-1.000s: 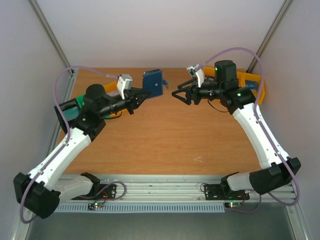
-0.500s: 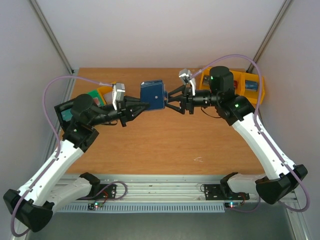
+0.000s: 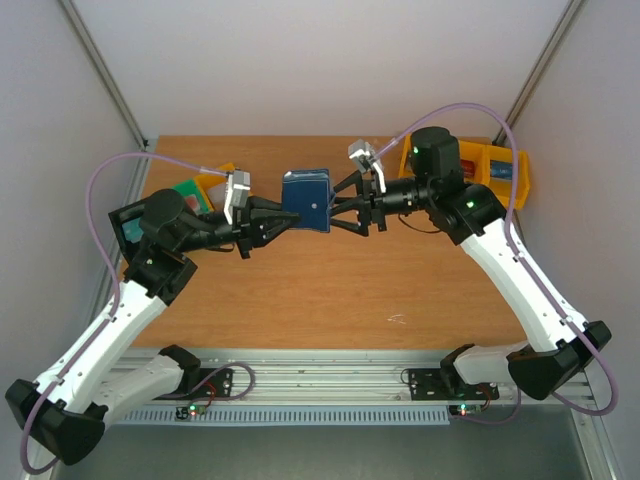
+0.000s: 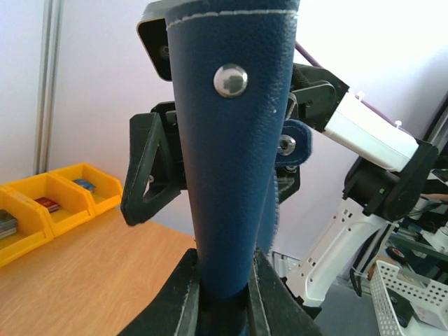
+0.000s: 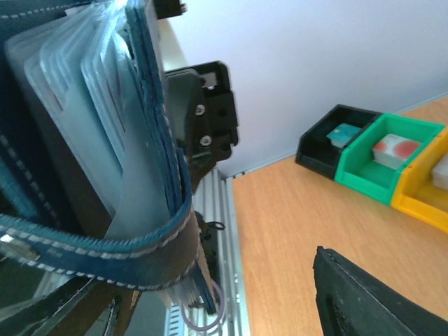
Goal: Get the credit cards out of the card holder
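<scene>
The left tool is clamped on the holder, lifting it upright, well above the desk. The right tool is spread wide, 1 finger on either side of the holder's far edge, not yet gripping. The right wrist view shows the pale cards packed in their pockets, with a strap curving across their edges. If the right tool closes over leather and strap rather than 1 card, a pull may drag the whole holder from the left tool's narrow bite, or fan several cards out at once.
</scene>
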`<act>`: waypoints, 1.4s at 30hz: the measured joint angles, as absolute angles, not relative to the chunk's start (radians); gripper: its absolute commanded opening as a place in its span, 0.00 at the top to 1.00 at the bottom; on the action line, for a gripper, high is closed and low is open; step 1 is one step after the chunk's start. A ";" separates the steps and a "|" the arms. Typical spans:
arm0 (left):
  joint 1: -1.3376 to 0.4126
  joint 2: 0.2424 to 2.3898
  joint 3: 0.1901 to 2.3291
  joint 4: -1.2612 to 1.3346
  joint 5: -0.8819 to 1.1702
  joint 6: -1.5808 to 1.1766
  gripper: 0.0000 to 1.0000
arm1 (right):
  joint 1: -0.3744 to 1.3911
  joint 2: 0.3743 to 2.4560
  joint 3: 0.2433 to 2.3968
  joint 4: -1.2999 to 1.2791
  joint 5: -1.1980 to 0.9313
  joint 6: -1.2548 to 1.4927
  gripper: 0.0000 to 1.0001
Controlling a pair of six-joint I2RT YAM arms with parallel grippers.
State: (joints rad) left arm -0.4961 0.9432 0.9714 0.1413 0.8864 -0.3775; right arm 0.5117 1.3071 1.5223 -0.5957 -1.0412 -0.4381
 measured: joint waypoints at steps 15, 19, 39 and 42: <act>-0.507 0.935 0.954 0.151 0.846 -0.384 0.37 | 0.606 1.283 1.475 -0.451 -0.986 -0.312 0.99; -0.507 0.907 0.902 0.124 0.745 -0.335 0.32 | 0.628 1.284 1.479 -0.481 -0.773 -0.257 0.99; -0.516 0.895 0.860 0.041 0.456 0.105 0.01 | 0.943 1.507 1.727 -0.829 0.121 -0.146 0.99; -0.521 0.909 0.860 0.041 0.463 0.123 0.01 | 0.950 1.529 1.783 -0.860 0.144 -0.139 0.99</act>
